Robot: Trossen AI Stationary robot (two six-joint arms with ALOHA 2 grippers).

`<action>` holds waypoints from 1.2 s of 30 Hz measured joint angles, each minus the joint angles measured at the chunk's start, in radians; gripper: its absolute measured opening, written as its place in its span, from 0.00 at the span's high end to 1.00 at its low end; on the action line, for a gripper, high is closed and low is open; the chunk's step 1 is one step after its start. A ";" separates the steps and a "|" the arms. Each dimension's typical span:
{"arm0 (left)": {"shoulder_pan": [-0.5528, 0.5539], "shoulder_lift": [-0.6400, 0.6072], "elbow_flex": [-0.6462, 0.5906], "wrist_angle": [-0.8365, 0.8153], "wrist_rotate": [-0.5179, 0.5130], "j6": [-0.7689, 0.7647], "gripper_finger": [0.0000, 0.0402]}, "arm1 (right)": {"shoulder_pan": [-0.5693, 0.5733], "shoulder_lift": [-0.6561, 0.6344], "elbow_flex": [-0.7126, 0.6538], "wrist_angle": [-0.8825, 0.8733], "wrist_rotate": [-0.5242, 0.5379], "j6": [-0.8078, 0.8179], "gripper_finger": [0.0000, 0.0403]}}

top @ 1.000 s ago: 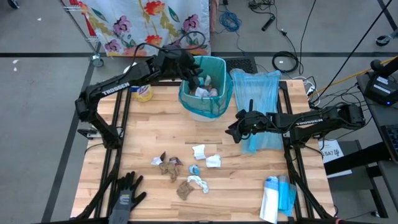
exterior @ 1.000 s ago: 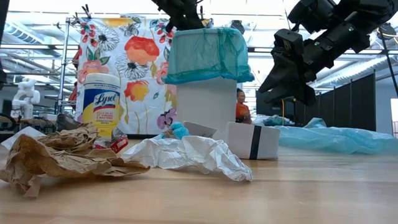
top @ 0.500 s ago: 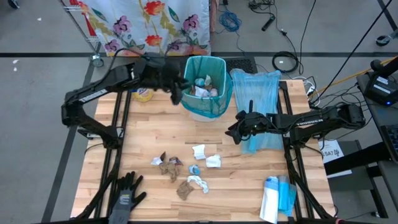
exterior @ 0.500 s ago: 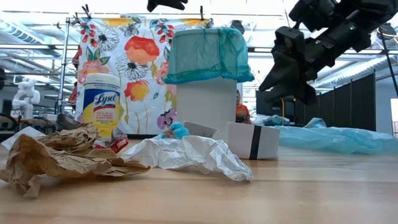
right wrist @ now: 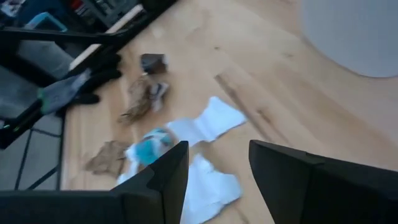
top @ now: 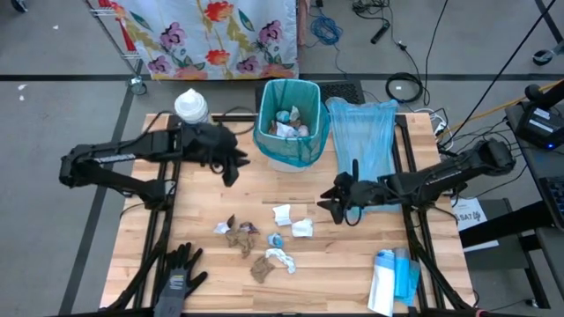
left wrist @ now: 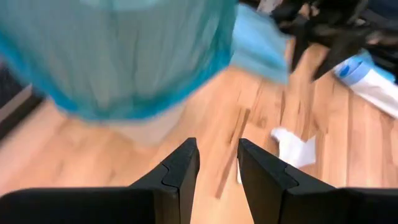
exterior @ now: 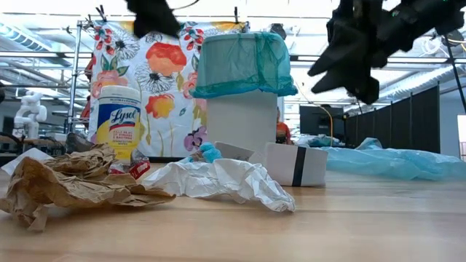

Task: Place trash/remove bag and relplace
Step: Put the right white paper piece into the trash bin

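A white bin (top: 291,132) lined with a teal bag (exterior: 240,65) stands at the table's far middle, with scraps inside. More trash lies near the table's middle: white tissues (top: 282,214), brown wads (top: 238,231) and a light blue scrap (top: 276,239). My left gripper (top: 232,167) hovers left of the bin, open, with nothing between its fingers (left wrist: 180,168). My right gripper (top: 328,201) hovers right of the scraps, slanting down toward them, open and empty (right wrist: 217,155).
A flat light blue bag (top: 363,141) lies right of the bin, partly under my right arm. A wipes canister (top: 191,107) stands at the far left. A dark glove (top: 179,275) lies at the near left, a pack of bags (top: 392,280) at the near right.
My left gripper has pulled back from over the bin's far left rim, going toward the table's left and near edges and sinking a little. My right gripper has swung toward the near edge, closer to the white tissues. Nothing on the table has moved.
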 joint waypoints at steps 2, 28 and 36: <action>-0.017 -0.041 -0.091 0.037 -0.018 -0.048 0.71 | 0.024 0.000 0.019 -0.007 -0.001 -0.008 0.60; -0.169 -0.143 -0.637 0.344 -0.018 -0.281 0.71 | 0.145 0.417 0.118 0.210 -0.144 -0.296 0.60; -0.189 -0.143 -0.683 0.367 -0.017 -0.326 0.71 | 0.141 0.531 0.155 0.207 -0.162 -0.312 0.60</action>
